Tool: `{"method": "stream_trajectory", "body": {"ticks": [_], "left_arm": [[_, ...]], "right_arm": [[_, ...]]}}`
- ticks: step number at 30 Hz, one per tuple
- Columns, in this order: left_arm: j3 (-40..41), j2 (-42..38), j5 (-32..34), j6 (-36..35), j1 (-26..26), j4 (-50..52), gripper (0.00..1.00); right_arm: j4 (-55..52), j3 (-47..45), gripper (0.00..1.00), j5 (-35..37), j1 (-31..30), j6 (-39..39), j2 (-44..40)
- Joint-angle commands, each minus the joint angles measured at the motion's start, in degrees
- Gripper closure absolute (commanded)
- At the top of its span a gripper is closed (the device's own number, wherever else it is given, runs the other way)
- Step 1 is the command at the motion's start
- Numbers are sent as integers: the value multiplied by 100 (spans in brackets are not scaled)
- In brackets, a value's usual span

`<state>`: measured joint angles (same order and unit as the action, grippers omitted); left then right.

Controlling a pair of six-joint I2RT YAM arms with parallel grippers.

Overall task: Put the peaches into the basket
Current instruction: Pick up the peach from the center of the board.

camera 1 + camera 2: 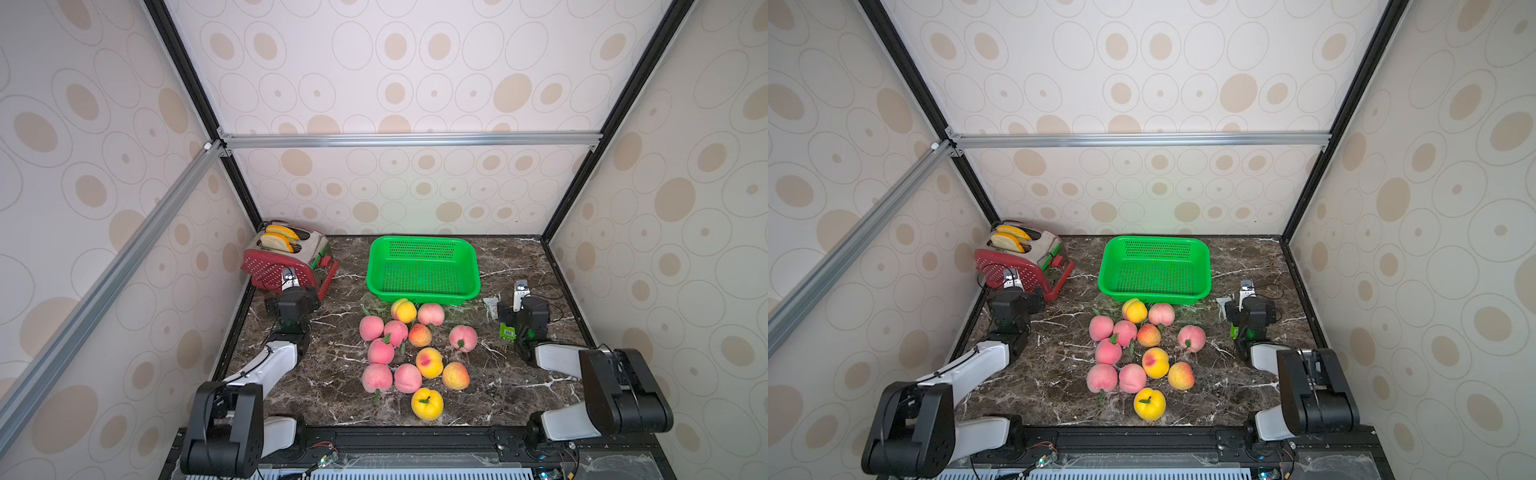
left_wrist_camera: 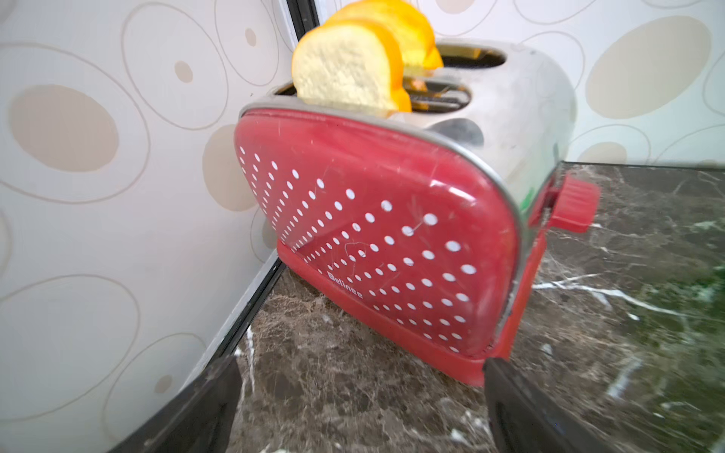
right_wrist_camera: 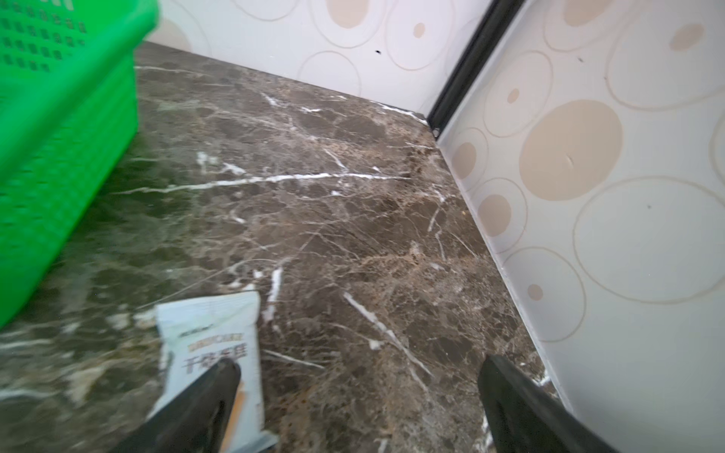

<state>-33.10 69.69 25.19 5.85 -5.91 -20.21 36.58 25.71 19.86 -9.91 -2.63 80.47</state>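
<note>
both arms sit low at the sides, nothing held. left gripper [image 2: 361, 364]: fingers spread wide, pointing at the red toaster [image 2: 392, 235] in the far left corner. it's close to the toaster's base, with no contact visible in the wrist view. two bread slices [image 2: 349, 74] stand in the slots.

right gripper [image 3: 361, 361]: fingers wide apart too, low over the marble table [image 3: 333, 196]. one finger [image 3: 204, 392] overlaps a white sachet [image 3: 212, 329] in the wrist view, can't tell if it touches.

peaches [image 1: 429, 362]: twelve, all on the table in a loose cluster at centre, between the arms and in front of the basket [image 1: 422, 240]. the two farthest back sit just beside its near wall. a yellow peach [image 1: 427, 404] lies nearest the front edge. the basket is upright at back centre, between the toaster and the right gripper.
</note>
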Motion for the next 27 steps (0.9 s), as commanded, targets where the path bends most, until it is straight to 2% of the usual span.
{"method": "stream_trajectory", "body": {"ticks": [1,4,7,9,11,15,19,22,27], "left_arm": [[-977,-534,575,879,-234,2415,1],[-1611,-1041,-52,1473,-246,3811,1],[-2019,-1423,-891,1873,-295,4824,1],[-2351,-1358,-1816,2132,-325,5389,1],[-2647,-1109,-2327,2215,-588,5977,1],[-2740,-862,-2011,2340,-1748,6458,1],[-2504,-659,-1805,2576,-2495,6481,1],[-2294,-573,-1712,2631,-2726,6353,1],[-2135,-576,-1945,2549,-2961,6143,1]], "right_arm": [[-1361,409,0,371,-231,32,-701],[-3085,996,0,358,-284,638,-1424],[-4676,1627,0,-107,-435,1023,-2089],[-5345,1856,0,-128,-898,1018,-2513],[-5906,2055,0,-141,-1277,1024,-2759],[-6948,2307,0,-406,-1974,1187,-2890],[-7601,2248,0,-1166,-2230,1867,-2939],[-7804,2018,0,-1292,-2305,2402,-3127],[-8076,1893,0,-1199,-2311,2536,-2929]]}}
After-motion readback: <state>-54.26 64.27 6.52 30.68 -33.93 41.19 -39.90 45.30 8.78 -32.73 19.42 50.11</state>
